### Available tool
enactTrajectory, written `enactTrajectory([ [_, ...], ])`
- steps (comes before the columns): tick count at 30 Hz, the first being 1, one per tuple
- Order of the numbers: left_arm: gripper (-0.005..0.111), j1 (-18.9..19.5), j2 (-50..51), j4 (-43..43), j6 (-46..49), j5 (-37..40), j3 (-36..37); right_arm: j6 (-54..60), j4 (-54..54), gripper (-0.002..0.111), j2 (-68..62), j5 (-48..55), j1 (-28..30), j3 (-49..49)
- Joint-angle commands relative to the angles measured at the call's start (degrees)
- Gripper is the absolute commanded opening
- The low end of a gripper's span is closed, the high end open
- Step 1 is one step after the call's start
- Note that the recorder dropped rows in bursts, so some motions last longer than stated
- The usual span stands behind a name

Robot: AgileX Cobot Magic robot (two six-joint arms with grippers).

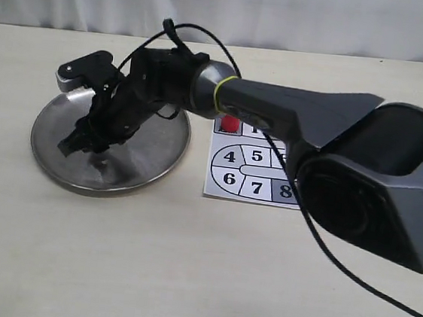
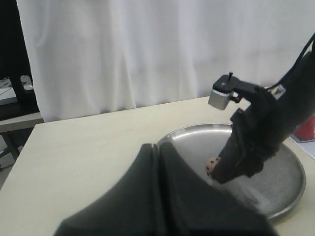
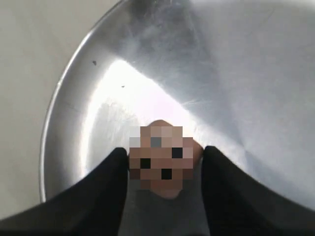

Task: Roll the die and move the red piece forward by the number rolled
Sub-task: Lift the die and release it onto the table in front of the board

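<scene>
My right arm reaches across to the round steel plate. The right gripper points down at the plate, and its two black fingers press on either side of the small pinkish-tan die. In the left wrist view the die peeks out at the tip of that gripper. The red piece stands at the far end of the numbered board, partly hidden behind the arm. My left gripper is shut with nothing in it and stays off the plate's near rim.
The right arm's large grey body covers the right part of the board. The pale table runs back to a white curtain. A dark stand is at the table's far corner.
</scene>
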State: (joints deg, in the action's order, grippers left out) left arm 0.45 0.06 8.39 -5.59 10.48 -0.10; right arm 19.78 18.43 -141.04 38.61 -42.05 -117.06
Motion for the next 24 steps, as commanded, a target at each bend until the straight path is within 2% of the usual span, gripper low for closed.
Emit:
enactTrajectory([
  [1,0.0,-0.5,-0.1,-0.1,-0.1,-0.5,0.1,-5.7,-7.2,0.004,8.5,5.4,1.4,-0.4],
  [7,0.0,-0.5,-0.1,-0.1,-0.1,-0.5,0.1,-9.0,-11.8,0.004,18.0,14.7,5.6,1.0],
  [11,0.0,-0.5,-0.1,-0.1,-0.1,-0.5,0.1,-10.1,-11.7,0.004,22.3,15.5,10.2,6.8],
  [14,0.0,-0.5,-0.1,-0.1,-0.1,-0.5,0.1,-10.7,-11.7,0.004,24.3,12.5,13.7,14.2],
  [20,0.0,-0.5,-0.1,-0.1,-0.1,-0.5,0.1,-11.9,-11.7,0.004,24.9,-0.2,18.2,31.0],
  [24,0.0,-0.5,-0.1,-0.1,-0.1,-0.5,0.1,-12.4,-11.9,0.004,24.9,-4.2,18.9,35.1],
])
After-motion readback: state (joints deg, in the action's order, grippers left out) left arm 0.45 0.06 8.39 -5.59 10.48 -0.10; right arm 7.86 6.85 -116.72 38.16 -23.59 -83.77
